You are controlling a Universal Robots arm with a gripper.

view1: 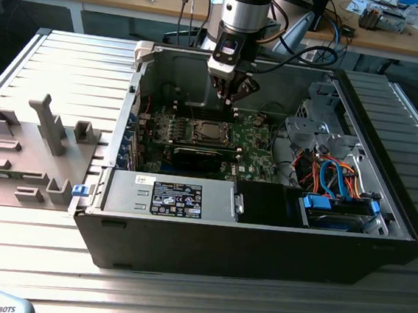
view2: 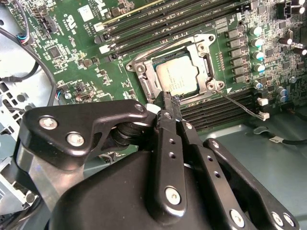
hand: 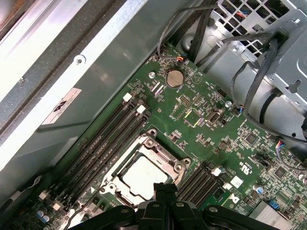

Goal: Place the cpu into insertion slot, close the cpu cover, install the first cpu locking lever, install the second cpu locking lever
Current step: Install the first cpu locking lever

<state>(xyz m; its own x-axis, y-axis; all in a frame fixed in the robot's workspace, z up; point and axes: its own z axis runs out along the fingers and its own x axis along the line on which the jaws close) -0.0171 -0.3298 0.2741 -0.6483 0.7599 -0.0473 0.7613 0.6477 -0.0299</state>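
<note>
The cpu (view2: 183, 76) lies flat in the insertion slot (view1: 210, 133) on the green board, its silver top showing through the cut-out of the cpu cover (view2: 145, 76), which is folded down around it. In the first wrist view the cpu (hand: 143, 175) and cpu cover (hand: 169, 159) sit just beyond the fingertips. A thin locking lever (view2: 240, 103) sticks out sideways from one socket corner. My gripper (view2: 169, 101) hangs a little above the socket's edge with its fingers pressed together and nothing between them. In the exterior view the gripper (view1: 230, 93) is inside the open case, above the board.
Long memory slots (view2: 182, 24) run along both sides of the socket. A black card (view1: 194, 157) stands in front of it in the exterior view. Drive cage and cables (view1: 326, 168) fill the exterior view's right. Grey fixtures (view1: 43, 148) stand outside the case, at that view's left.
</note>
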